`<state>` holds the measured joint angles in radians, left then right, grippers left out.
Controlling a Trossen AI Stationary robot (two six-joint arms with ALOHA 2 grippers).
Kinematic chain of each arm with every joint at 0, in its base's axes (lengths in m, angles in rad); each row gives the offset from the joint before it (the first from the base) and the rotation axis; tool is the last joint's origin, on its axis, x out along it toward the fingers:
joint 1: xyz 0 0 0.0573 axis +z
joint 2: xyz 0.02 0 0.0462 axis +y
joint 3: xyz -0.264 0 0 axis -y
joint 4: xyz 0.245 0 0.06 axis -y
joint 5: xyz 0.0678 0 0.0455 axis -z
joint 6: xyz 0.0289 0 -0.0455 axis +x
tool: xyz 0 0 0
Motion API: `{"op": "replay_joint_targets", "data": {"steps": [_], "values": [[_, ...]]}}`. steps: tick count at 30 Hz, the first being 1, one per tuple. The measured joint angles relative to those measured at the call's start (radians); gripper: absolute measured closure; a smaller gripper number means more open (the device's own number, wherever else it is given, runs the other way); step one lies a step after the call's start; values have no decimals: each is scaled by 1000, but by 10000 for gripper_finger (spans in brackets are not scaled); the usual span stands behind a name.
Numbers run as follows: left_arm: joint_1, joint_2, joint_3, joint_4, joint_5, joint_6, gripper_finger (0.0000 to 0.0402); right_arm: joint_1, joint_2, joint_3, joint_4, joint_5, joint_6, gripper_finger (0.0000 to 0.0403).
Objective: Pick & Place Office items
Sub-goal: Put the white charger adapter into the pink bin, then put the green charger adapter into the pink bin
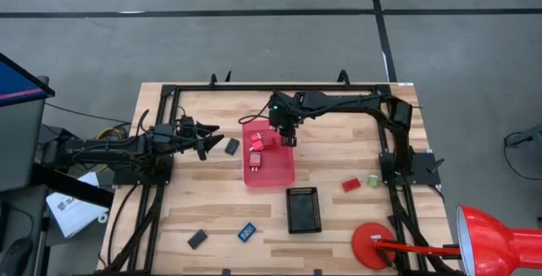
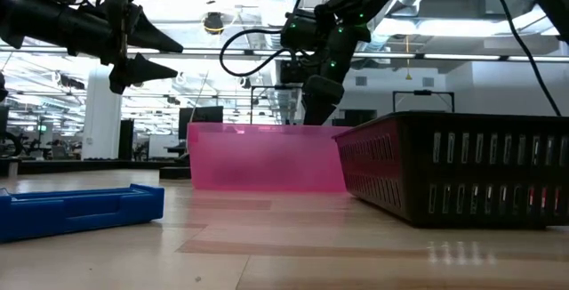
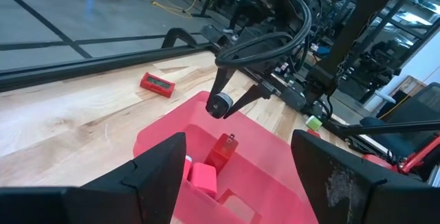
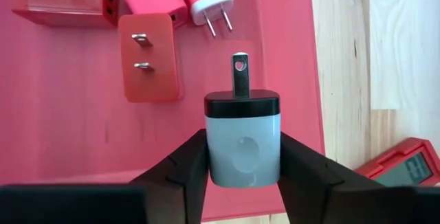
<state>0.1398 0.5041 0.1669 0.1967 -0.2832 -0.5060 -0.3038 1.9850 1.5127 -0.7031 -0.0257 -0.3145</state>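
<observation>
My right gripper point(image 4: 242, 172) hangs over the far right part of the flat pink-red tray point(image 1: 273, 171) and is shut on a silvery-white plug block point(image 4: 242, 141) with a black prong face. Four red and pink plug blocks point(image 4: 148, 56) lie in the tray below it. My left gripper point(image 1: 206, 142) hovers open left of the tray, near a black piece point(image 1: 232, 146) lying on the table. A red piece point(image 1: 351, 184) and a green piece point(image 1: 372, 180) lie right of the tray. A black piece point(image 1: 197, 239) and a blue piece point(image 1: 246, 233) lie near the front edge. My right gripper pinches the silvery-white plug block by its two side faces point(image 4: 218, 148), one finger point(image 4: 180, 172) on each side. The fingers come from above, pointing down. The block is lifted clear above the tray, with its black face and prong point(image 4: 240, 73) pointing sideways.
The black grid-patterned tray point(image 1: 303, 209) stands in front of the pink-red one. A red desk lamp point(image 1: 500, 242) and its round base point(image 1: 374, 245) take up the near right corner. A black frame point(image 1: 169, 98) runs around the table's edges. Bare wood lies between the front pieces and the left arm.
</observation>
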Motion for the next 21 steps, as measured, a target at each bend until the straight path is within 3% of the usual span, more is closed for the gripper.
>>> {"op": "replay_joint_targets", "data": {"steps": [14,21], "values": [[0,0,0,0,0,0,142,-7,-3,0,27,-28,64,212],[0,0,0,-1,0,0,142,-15,-73,36,-67,65,239,199]]}}
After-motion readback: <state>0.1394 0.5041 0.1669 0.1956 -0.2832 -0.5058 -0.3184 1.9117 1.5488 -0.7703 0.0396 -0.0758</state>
